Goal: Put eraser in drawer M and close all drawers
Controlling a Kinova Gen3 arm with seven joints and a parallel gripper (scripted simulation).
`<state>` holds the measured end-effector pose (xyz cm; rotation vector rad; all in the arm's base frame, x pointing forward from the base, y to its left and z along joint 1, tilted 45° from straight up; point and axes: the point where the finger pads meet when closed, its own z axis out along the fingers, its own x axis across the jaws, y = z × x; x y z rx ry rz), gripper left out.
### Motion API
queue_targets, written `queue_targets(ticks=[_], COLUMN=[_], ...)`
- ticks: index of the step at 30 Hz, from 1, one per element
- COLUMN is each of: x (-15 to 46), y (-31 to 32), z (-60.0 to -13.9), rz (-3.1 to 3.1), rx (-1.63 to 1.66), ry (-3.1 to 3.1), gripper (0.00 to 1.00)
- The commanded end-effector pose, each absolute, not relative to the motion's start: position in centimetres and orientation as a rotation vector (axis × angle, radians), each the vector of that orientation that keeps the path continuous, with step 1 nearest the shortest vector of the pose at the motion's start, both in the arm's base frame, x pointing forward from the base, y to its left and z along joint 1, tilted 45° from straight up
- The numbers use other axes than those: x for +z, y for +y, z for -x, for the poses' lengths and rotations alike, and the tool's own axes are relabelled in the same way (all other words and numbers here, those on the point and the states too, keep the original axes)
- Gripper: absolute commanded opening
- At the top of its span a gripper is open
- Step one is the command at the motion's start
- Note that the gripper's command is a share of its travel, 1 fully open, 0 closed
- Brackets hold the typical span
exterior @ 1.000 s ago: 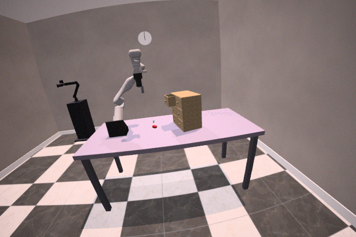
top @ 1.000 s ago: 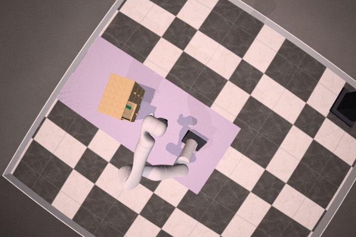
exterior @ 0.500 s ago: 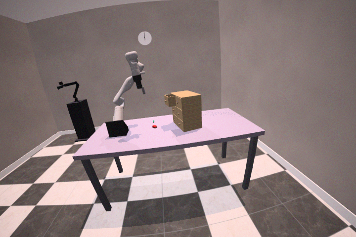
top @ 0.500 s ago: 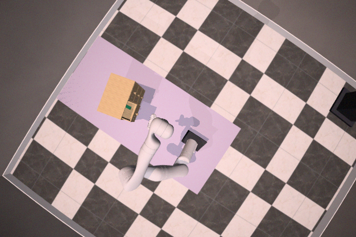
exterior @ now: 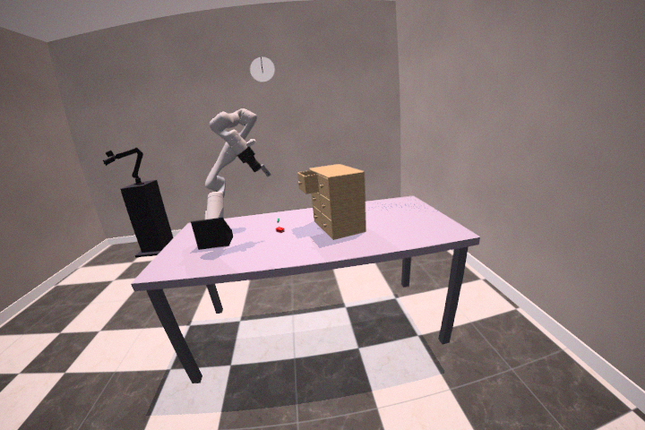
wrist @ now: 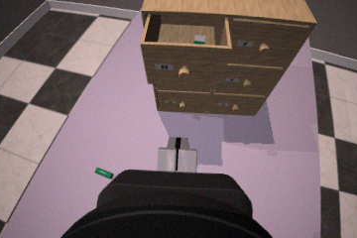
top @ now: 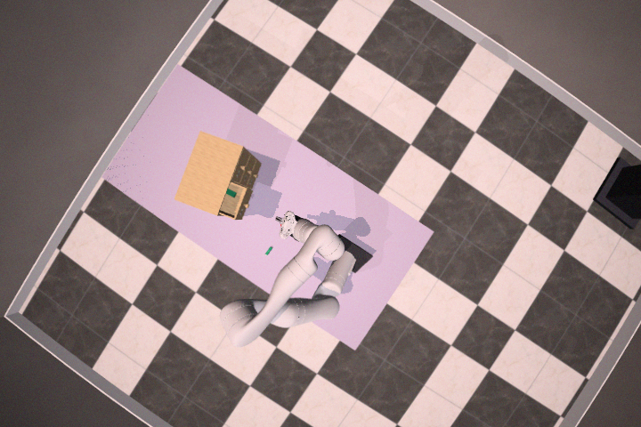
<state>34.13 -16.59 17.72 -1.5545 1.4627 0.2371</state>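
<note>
The chest [top: 207, 173] [exterior: 348, 202] [wrist: 226, 6] stands upright on the table. Its top left drawer, marked M [exterior: 303, 182] [wrist: 206, 61], is pulled out and looks about level. The green and white eraser [top: 231, 192] [wrist: 199, 39] lies inside this drawer, toward its right side in the wrist view. The other drawers look pushed in. My gripper [top: 278, 219] [exterior: 268, 173] [wrist: 178, 149] is shut with nothing between the fingers. It hangs above the table, in front of the chest and apart from the open drawer.
A small green block [top: 269, 250] [exterior: 278, 220] [wrist: 103, 173] lies on the table [top: 170, 110] [exterior: 409, 227] [wrist: 87, 134] in front of the chest. A red block [exterior: 279, 229] lies near it, hidden in the other views. A black box [exterior: 211, 234] is by the arm's base.
</note>
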Motion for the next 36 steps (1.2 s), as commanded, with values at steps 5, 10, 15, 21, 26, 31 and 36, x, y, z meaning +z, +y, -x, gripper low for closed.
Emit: queue_targets(ticks=[5,10,15,21,26,31,36], x=[16.6,16.0,15.4,15.0,14.7,14.4,14.3], y=[-15.6,-14.8,-14.1,-13.5,-12.9,-12.5,-12.4], z=[-34.4,-35.3,-36.0,-36.3,-36.7,-37.0,-37.1], rz=[1.397,1.292,1.198,1.135,1.072,1.027,0.999], rx=[0.105,-0.013,-0.094,-0.147,-0.199,-0.235,-0.237], ry=[1.457,1.430,1.411,1.396,1.380,1.368,1.368], gripper=[0.00,0.00,0.00,0.00,0.00,0.00,0.00])
